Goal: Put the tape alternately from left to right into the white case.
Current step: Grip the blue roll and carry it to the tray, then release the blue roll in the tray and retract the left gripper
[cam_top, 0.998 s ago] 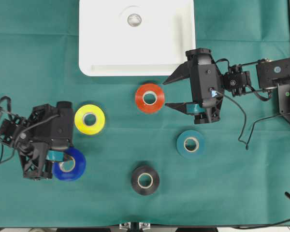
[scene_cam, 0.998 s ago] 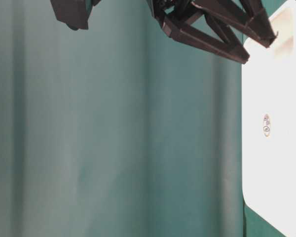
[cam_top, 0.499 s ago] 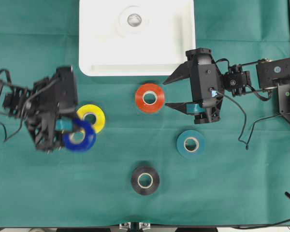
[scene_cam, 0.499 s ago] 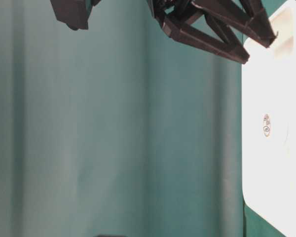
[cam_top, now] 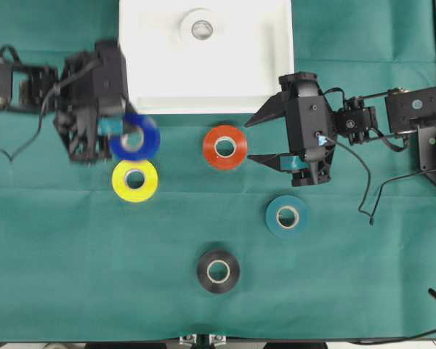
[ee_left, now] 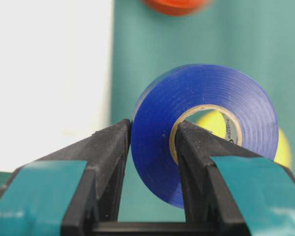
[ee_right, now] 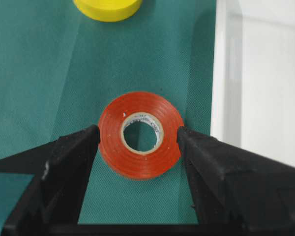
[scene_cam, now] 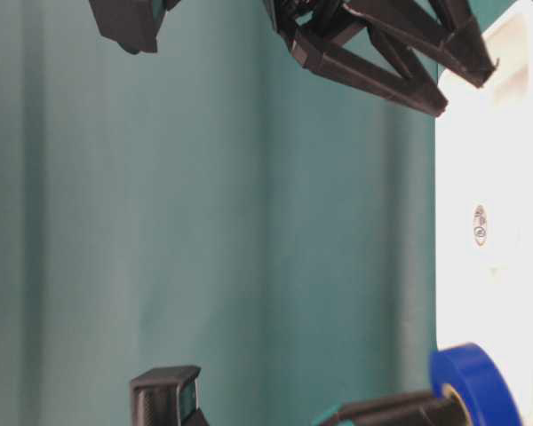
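Note:
My left gripper [cam_top: 122,136] [ee_left: 155,132] is shut on the blue tape [cam_top: 136,137] [ee_left: 206,128] [scene_cam: 475,386], one finger inside the core and one outside. It holds the roll in the air, just off the left front corner of the white case [cam_top: 203,106] [ee_left: 49,73] [scene_cam: 480,133]. A white roll [cam_top: 201,28] lies in the case. My right gripper [cam_top: 251,140] [ee_right: 137,131] [scene_cam: 466,87] stands open, with the red tape [cam_top: 224,147] [ee_right: 141,134] flat on the cloth at its fingertips. The yellow [cam_top: 135,180] [ee_right: 107,7], teal [cam_top: 287,216] and black [cam_top: 218,270] rolls lie flat on the cloth.
A green cloth [cam_top: 349,291] covers the table. The right arm's cables [cam_top: 367,196] trail at the right. The yellow roll lies directly below the held blue one in the overhead view. The case's rim [ee_right: 221,73] runs close beside the right gripper.
My left gripper has carried the blue roll from the front left, past the yellow roll, up to the case's left front corner. The right gripper has not moved.

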